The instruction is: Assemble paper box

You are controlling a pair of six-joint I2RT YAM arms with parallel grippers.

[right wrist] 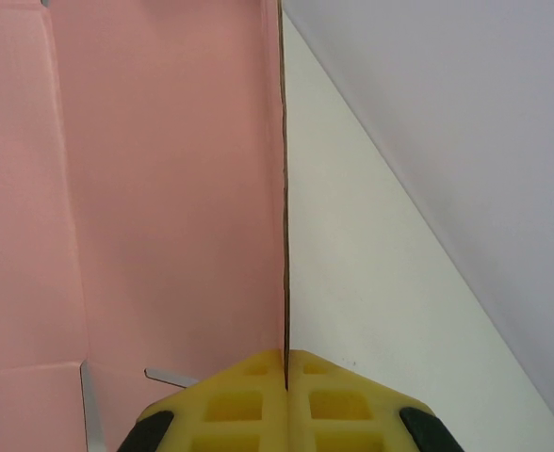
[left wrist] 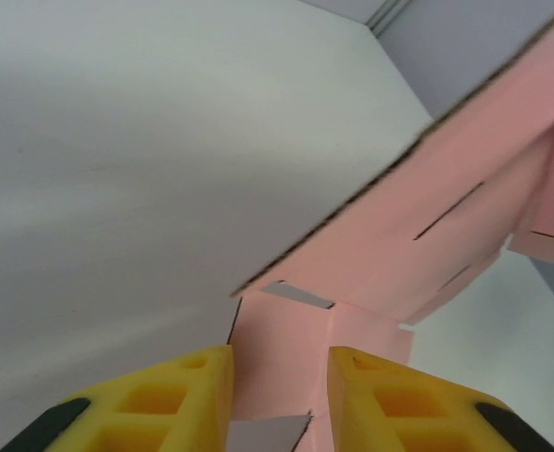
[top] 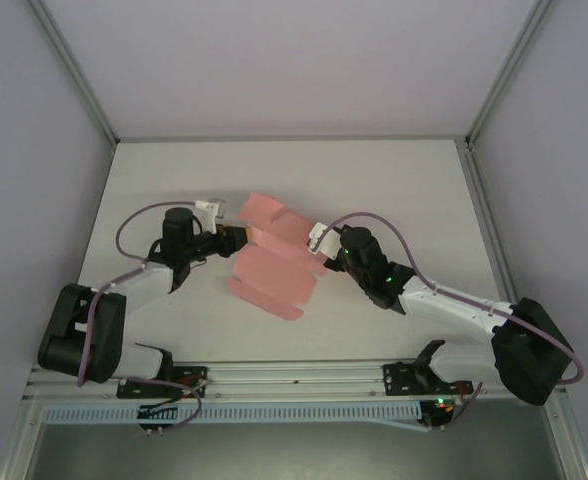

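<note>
The paper box [top: 274, 272] is a salmon-pink die-cut sheet, partly folded, held up over the middle of the white table between both grippers. My left gripper [top: 236, 238] is at the sheet's left side. In the left wrist view its yellow fingers [left wrist: 197, 381] are part open around a folded pink flap [left wrist: 282, 348] that fills the gap of the left gripper [left wrist: 279, 360], and a wide panel [left wrist: 428, 226] slopes away above. My right gripper [top: 315, 240] is at the sheet's right edge. Seen from the right wrist, the right gripper [right wrist: 286, 358] is shut on the card's thin edge, with the pink panel [right wrist: 164, 188] stretching to the left.
The white table [top: 394, 180] lies inside pale walls with metal corner posts [top: 74, 70]. A metal rail [top: 294, 375] runs along the near edge between the two arm bases. Purple cables loop above both arms.
</note>
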